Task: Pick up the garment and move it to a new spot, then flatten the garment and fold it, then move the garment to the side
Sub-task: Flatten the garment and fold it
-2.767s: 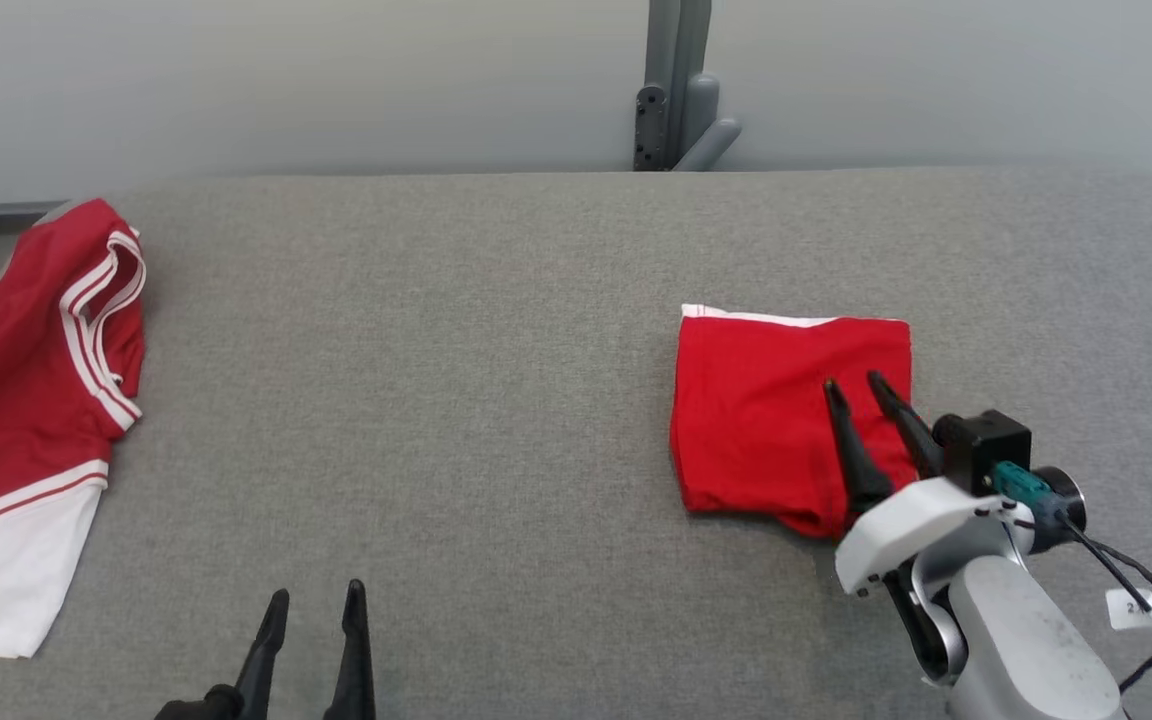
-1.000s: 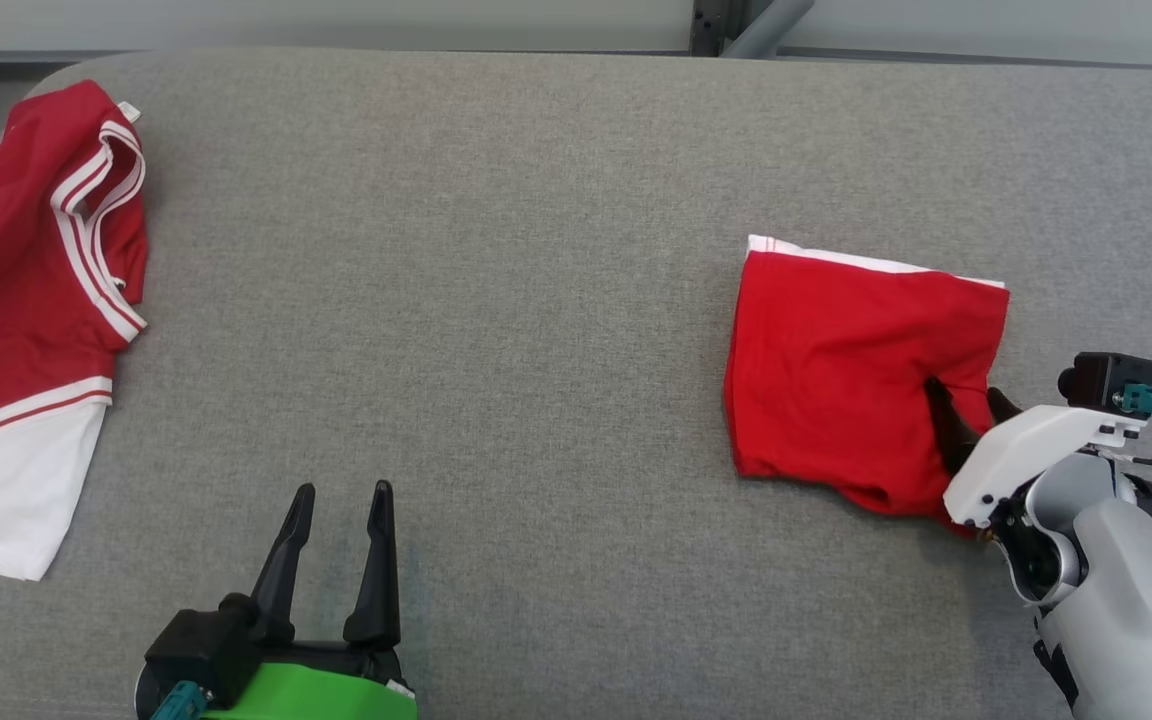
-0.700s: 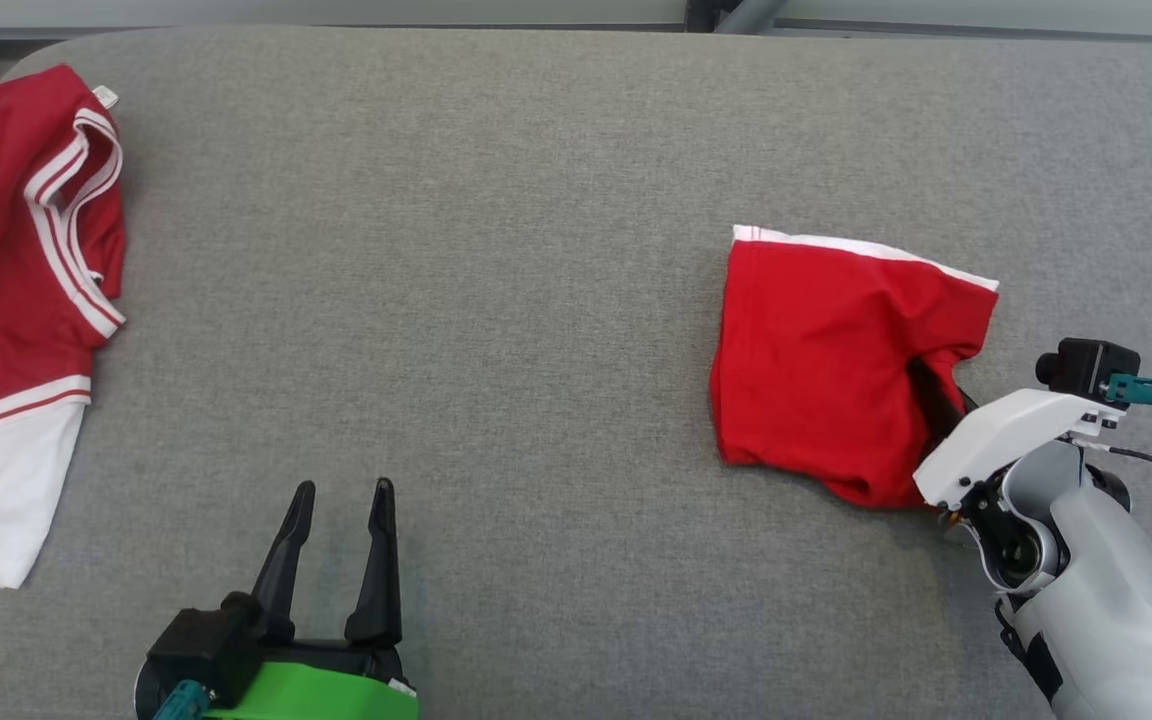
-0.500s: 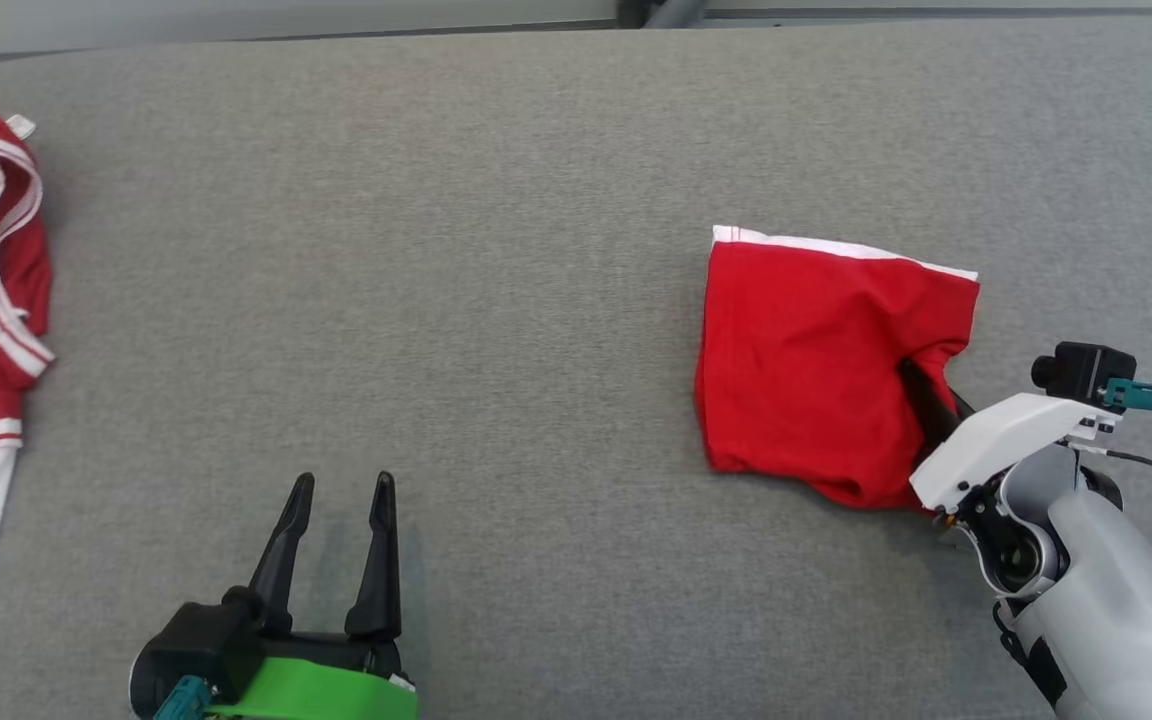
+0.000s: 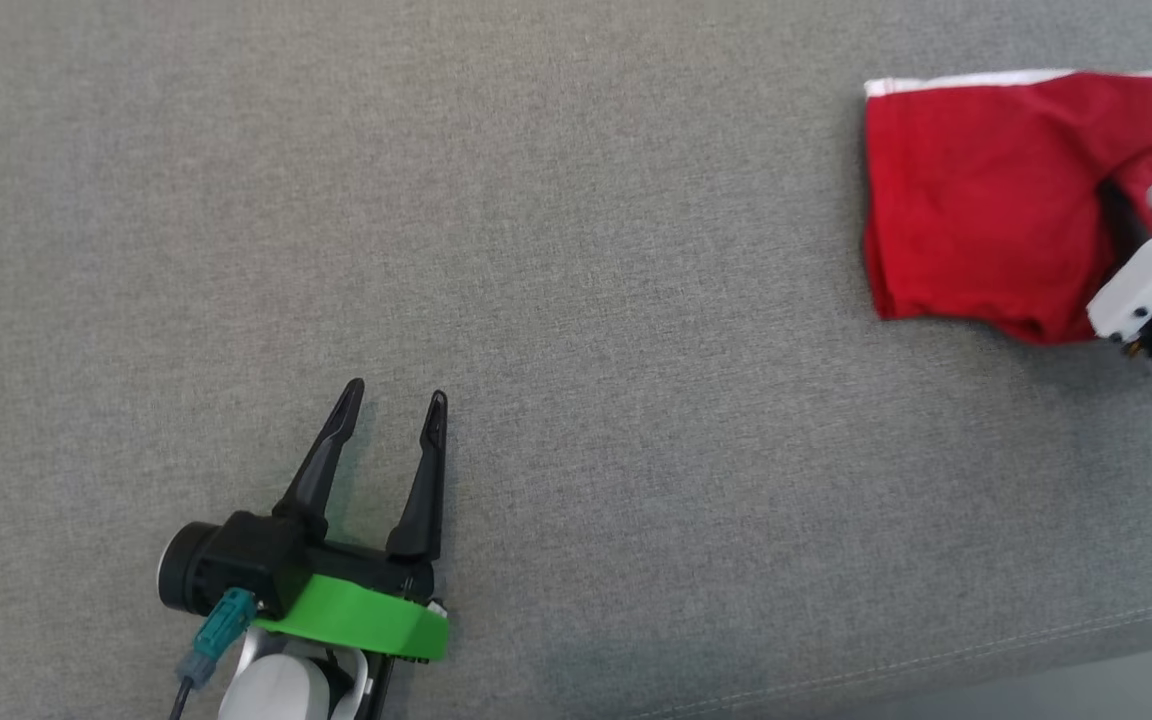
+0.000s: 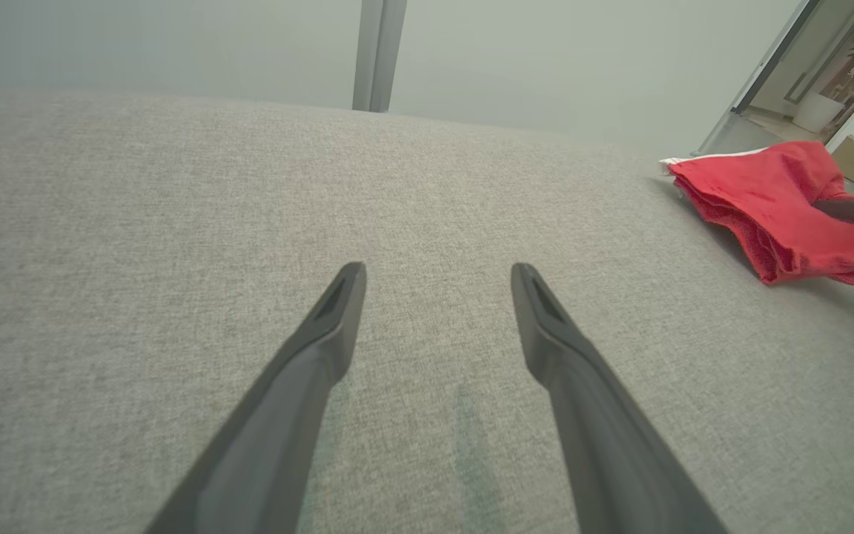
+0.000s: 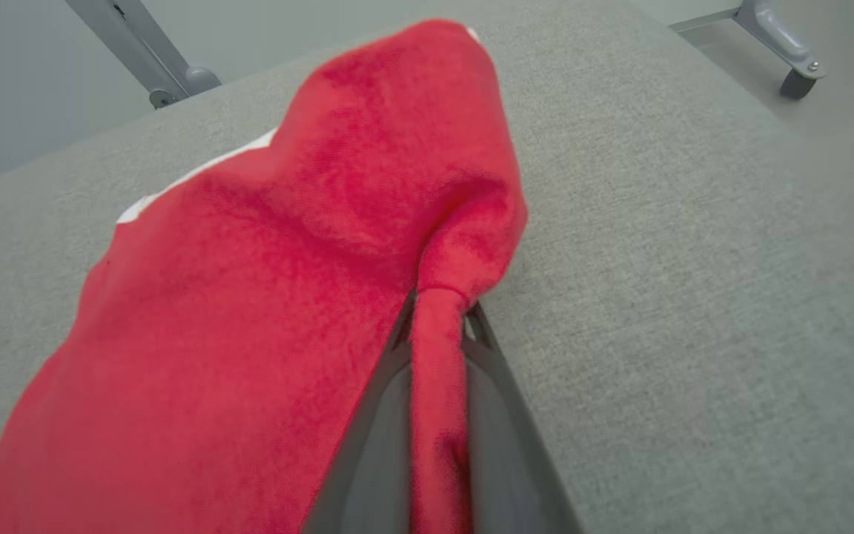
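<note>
**Head view.** The folded red garment (image 5: 976,200) lies at the far right of the grey padded surface (image 5: 576,250), with its white hem on the far edge. The right gripper (image 5: 1126,215) meets its right edge. The left gripper (image 5: 395,391) sits at lower left, well apart from the cloth, jaws spread and empty.

**Left wrist view.** The left gripper's fingers (image 6: 338,311) stand apart over bare surface. The garment (image 6: 768,200) shows stacked layers at upper right.

**Right wrist view.** The right gripper's jaws are clamped on a pinched ridge of the garment (image 7: 286,297).

**Assessment.** The fold looks complete, so the step in hand is probably the move to the side. The next move calls for a low, steady carry (one edge alone is held) so the layers do not fall open.
</note>
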You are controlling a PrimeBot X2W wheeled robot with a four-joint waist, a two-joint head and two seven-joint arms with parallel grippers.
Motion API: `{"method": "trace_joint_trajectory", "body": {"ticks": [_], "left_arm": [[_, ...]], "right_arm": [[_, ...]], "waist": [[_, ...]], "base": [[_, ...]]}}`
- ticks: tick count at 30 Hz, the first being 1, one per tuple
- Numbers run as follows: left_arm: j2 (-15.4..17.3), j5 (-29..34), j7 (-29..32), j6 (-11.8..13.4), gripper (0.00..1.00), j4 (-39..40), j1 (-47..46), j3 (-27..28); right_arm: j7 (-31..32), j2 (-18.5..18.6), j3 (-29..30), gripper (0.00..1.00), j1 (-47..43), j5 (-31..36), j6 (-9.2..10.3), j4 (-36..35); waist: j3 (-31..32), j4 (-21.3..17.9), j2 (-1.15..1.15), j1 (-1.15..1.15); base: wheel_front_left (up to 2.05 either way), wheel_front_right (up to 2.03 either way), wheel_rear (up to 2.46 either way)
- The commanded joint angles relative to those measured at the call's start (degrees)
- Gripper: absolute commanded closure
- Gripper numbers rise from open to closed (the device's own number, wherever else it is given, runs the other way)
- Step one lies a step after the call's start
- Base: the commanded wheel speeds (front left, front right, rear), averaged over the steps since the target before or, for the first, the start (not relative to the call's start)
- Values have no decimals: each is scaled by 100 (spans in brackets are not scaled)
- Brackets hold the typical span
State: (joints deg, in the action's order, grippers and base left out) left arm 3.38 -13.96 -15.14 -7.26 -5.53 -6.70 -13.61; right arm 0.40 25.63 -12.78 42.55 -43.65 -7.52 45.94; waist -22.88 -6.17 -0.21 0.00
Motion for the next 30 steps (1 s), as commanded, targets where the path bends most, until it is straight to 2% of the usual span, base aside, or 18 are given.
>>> {"method": "trace_joint_trajectory", "body": {"ticks": [1,7,14,25,30], "left_arm": [[70,44,1,-14,0,-4,-108,17],[80,24,1,-20,0,87,-116,250],[19,-14,1,-25,0,173,-11,380],[-21,25,1,-31,0,116,133,430],[-29,31,1,-32,0,90,164,459]], "right_arm": [[31,69,-32,100,105,89,6,33],[395,884,-260,100,862,646,6,368],[808,1482,-459,100,1323,966,7,711],[943,1782,-601,100,1571,1165,8,1061],[765,1871,-521,100,1565,1240,8,1219]], "waist": [[-522,174,21,0],[-890,571,21,0],[-931,801,21,0],[-729,731,21,0],[-684,673,21,0]], "base": [[0,0,0],[0,0,0],[0,0,0],[0,0,0],[0,0,0]]}}
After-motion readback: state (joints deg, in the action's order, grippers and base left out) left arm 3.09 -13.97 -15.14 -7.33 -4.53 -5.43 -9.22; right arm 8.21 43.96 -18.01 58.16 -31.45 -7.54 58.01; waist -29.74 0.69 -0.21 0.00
